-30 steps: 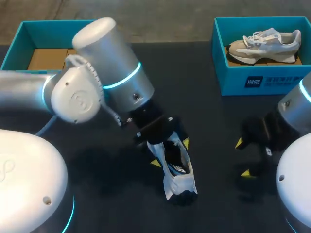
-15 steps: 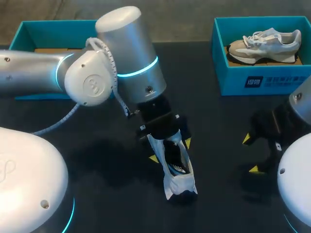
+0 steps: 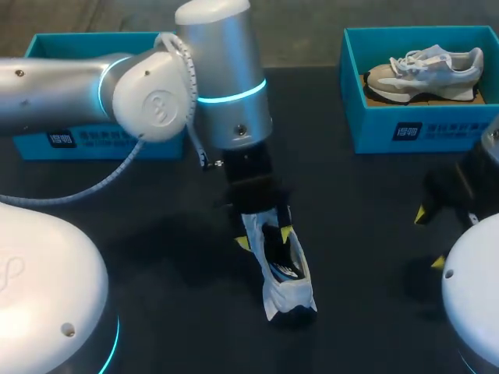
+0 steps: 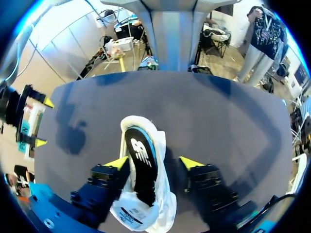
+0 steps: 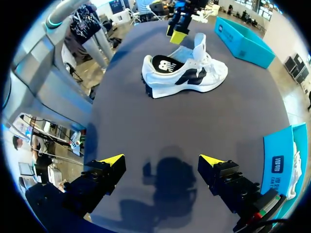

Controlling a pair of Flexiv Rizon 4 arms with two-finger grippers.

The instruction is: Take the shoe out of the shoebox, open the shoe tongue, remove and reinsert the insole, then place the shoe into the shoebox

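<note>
The white shoe (image 3: 287,292) stands on the bench (image 3: 359,327), outside of any box, with its dark insole (image 4: 141,167) lying inside the opening, and what seems to be the tongue (image 5: 199,46) raised up. The left claw (image 4: 154,163) hangs directly over the shoe's opening with its fingers (image 4: 118,163) spread, one outside the shoe's left side and the other over the opening. One tip is over the opening and the other stands a little apart from it, so nothing is gripped. The right claw (image 5: 162,160) is also wide open and empty, well apart from the shoe toward my right. Because the insole sits in the shoe, I judge the step in hand is to take hold either of the shoe or of the insole's edge; which one I cannot tell. To do it well, the left claw should be centred over the shoe before closing, so that both fingers meet it together and do not tip it. The upper is probably soft and will give, so a low grip near the firmer sole is safer. Behind the shoe to the left is a teal shoebox (image 3: 27,142); behind the shoe to the right is a second shoebox (image 3: 374,132) holding a beige shoe (image 3: 425,70)
</note>
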